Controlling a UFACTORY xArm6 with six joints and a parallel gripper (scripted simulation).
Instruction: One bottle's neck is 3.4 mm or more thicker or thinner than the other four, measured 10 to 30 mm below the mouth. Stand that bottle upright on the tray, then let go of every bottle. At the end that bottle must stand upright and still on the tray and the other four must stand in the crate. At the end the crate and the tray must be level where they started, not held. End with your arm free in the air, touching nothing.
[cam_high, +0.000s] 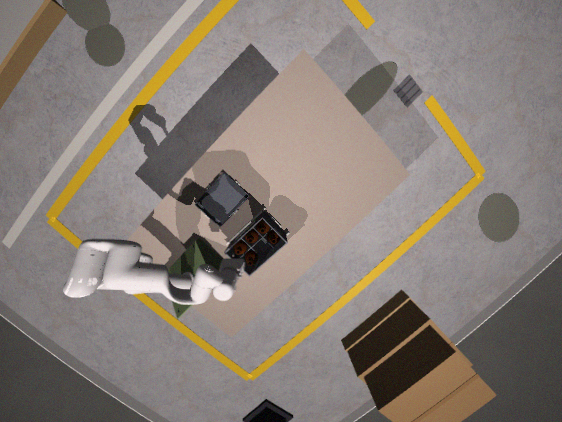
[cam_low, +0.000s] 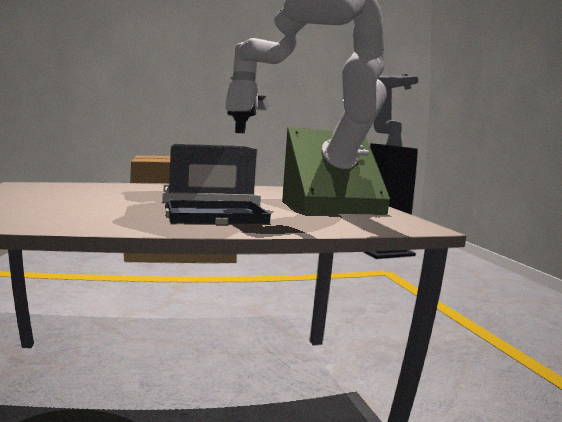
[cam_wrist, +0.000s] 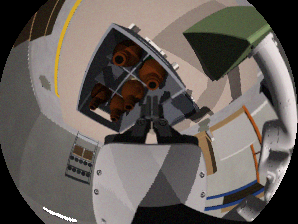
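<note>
The dark crate (cam_high: 268, 258) (cam_low: 180, 170) (cam_wrist: 101, 61) stands level on the table. Several orange-brown bottles stand in its compartments, among them one bottle (cam_high: 262, 228) at the far end and one bottle (cam_high: 250, 258) at the near end; in the wrist view two large ones are a bottle (cam_wrist: 125, 54) and a bottle (cam_wrist: 151, 74). One compartment looks empty. The shallow dark tray (cam_high: 230, 187) (cam_low: 195, 218) lies flat beside the crate with nothing on it. My gripper (cam_low: 240, 131) (cam_wrist: 152, 103) is shut, fingertips together and empty, above the crate. Neck thickness differences cannot be judged.
The green wedge-shaped base (cam_high: 197, 255) (cam_low: 300, 170) (cam_wrist: 225, 30) carries the arm and stands on the table (cam_high: 320, 125) (cam_low: 75, 210) close to the crate and tray. Cardboard boxes (cam_high: 420, 395) stand on the floor away from the table.
</note>
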